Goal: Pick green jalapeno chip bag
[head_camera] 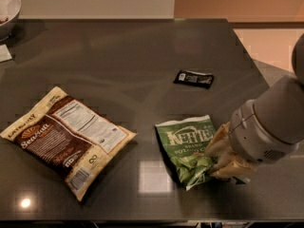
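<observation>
Three packs on the dark table (118, 51): green jalapeno chip bag (187, 144) flat at the table's front right, cream-and-brown bag (66, 139) front left, small black packet (193, 78) right of middle. Gripper (212, 161) low at the table's front right, touching the chip bag's right edge; clamped or apart, cannot tell.

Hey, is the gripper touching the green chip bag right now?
Touching. The camera view shows the gripper at the green jalapeno chip bag's right edge, pressed onto its crinkled foil with no gap between them.
</observation>
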### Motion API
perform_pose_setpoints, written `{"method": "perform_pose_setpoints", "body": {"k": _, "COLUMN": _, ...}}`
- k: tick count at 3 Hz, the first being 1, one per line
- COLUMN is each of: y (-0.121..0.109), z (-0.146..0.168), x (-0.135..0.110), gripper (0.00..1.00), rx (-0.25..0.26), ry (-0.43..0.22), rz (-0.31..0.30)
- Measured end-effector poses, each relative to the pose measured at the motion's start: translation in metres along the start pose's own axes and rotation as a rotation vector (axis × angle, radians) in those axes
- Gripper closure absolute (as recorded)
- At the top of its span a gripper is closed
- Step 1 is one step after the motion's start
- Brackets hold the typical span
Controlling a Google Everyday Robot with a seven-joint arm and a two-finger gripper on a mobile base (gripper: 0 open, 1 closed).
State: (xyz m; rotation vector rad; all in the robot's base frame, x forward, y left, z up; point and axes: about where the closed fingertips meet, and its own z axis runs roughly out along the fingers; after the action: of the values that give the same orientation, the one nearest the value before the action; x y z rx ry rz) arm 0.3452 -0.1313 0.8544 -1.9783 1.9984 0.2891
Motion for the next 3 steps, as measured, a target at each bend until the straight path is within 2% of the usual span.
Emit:
{"method": "perform_pose_setpoints", "body": {"k": 1, "y": -0.018, "z": -0.027, "x": -0.002, "gripper": 0.99, "rx": 0.06, "ry": -0.016, "rz": -0.004}}
{"method": "perform_pose_setpoints", "body": {"k": 3, "y": -0.063, "z": -0.084, "x": -0.015, "gripper": 1.0, "rx": 0.159, "ry": -0.037, "rz": -0.063}}
